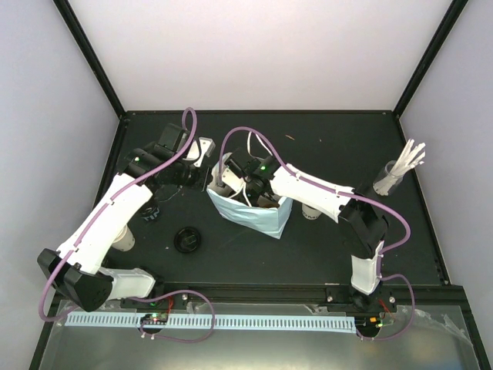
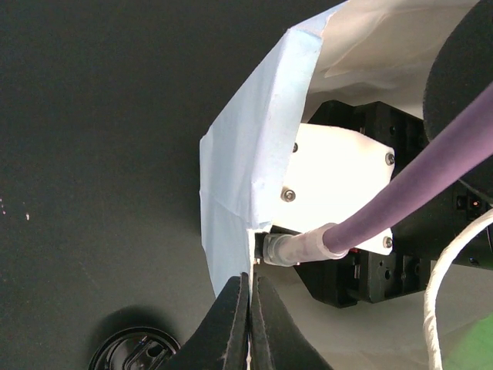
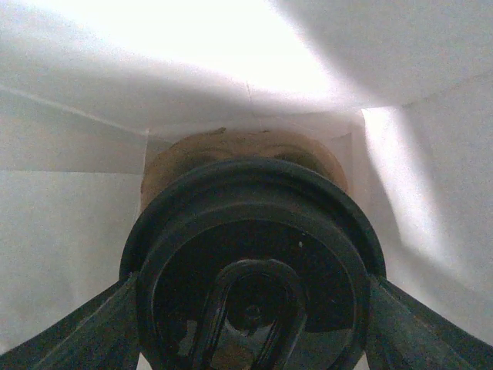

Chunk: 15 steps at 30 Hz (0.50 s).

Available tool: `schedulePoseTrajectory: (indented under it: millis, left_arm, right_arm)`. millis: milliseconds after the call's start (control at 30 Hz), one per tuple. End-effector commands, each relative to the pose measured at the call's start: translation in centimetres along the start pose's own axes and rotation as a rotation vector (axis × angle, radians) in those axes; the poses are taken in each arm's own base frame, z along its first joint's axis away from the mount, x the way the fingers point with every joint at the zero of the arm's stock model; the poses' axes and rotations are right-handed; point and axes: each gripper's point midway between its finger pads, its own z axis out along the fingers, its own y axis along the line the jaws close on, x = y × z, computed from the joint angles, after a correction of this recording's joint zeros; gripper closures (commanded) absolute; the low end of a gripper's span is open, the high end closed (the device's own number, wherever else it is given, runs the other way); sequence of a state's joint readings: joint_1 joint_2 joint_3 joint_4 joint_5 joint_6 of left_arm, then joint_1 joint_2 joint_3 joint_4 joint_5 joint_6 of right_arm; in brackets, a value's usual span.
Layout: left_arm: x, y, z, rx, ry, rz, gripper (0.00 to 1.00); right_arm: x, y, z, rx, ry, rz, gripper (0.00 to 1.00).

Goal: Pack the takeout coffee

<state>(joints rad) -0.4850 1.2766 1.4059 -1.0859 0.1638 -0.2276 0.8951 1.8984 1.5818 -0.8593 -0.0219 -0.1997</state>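
A black round plastic lid [image 3: 254,231] sits deep inside the light-blue paper bag [image 3: 69,231], squarely between my right fingers [image 3: 69,339], which stand wide and press its rim from both sides. Just behind it, a brown moulded-pulp cup carrier [image 3: 246,146] rests against the bag's white inner wall. My left fingers [image 2: 223,324], pressed together, pinch the bag's upper edge. A second black lid [image 1: 187,240] lies loose on the dark tabletop [image 1: 308,254] near the bag. A clear glass of white sticks [image 1: 397,173] stands well apart, at the right.
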Motion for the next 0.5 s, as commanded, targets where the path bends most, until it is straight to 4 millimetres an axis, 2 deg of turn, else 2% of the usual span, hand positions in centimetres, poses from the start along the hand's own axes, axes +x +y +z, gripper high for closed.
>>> schedulePoseTrajectory:
  millis: [0,100,133,167,200,467]
  left_arm:
    - [-0.9,-0.2,-1.4,-0.010,-0.034,0.018,0.99]
    - [-0.9,-0.3,-1.4,-0.009,-0.034,0.018,0.98]
    - [-0.9,-0.3,-1.4,-0.008,-0.034,0.019,0.98]
    - [-0.9,-0.2,-1.4,-0.010,-0.033,0.019,0.99]
    - [-0.8,-0.2,-1.4,-0.013,-0.032,0.019,0.98]
    - [-0.5,0.0,-1.6,-0.021,-0.029,0.015,0.98]
  right_arm:
    - [1.7,-0.9,-0.1,0.029,0.063,-0.001,0.47]
    - [1.5,-0.8,-0.4,0.020,0.052,-0.001,0.40]
    - [1.4,-0.7,-0.5,0.016,0.047,-0.002,0.25]
    - [1.2,-0.7,-0.7,0.017,0.038,0.000,0.05]
    - [1.1,-0.7,-0.9,0.018,0.030,0.003,0.01]
    - [-0.3,-0.9,-3.1,0.031,-0.034,0.001,0.00]
